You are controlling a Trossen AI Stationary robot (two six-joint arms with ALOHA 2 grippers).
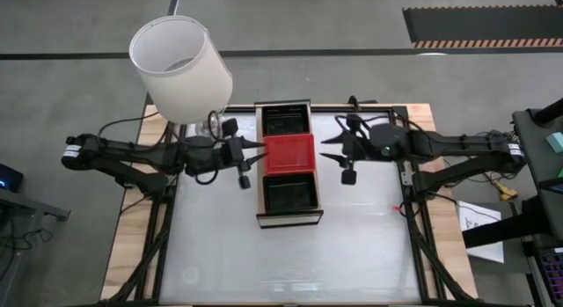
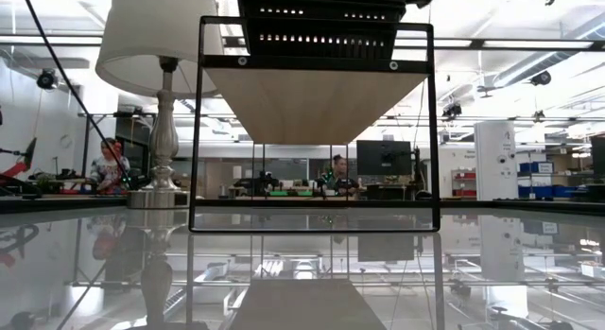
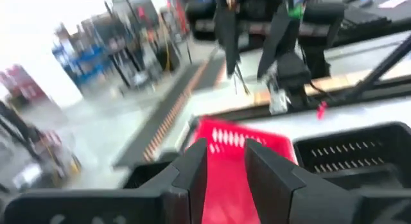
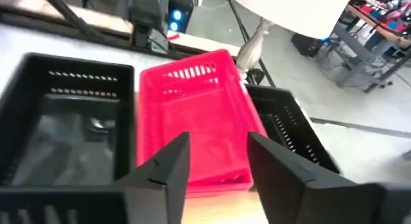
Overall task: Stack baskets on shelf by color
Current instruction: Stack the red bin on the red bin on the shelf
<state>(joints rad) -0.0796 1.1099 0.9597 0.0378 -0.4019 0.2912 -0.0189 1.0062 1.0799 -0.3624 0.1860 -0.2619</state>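
Three baskets sit in a row on the shelf (image 1: 259,177): a black basket (image 1: 283,120) at the far end, a red basket (image 1: 288,153) in the middle and a second black basket (image 1: 290,193) at the near end. My left gripper (image 1: 258,152) stands open just left of the red basket (image 3: 237,140), pointing level at it. My right gripper (image 1: 331,152) stands open just right of the red basket (image 4: 192,121), raised and clear of it. Neither gripper has anything between its fingers.
A table lamp with a white shade (image 1: 180,65) stands at the table's far left corner, close behind my left arm. In the low view the shelf board (image 2: 312,103) stands raised on a thin dark frame. The white tabletop (image 1: 290,263) stretches out nearer than the shelf.
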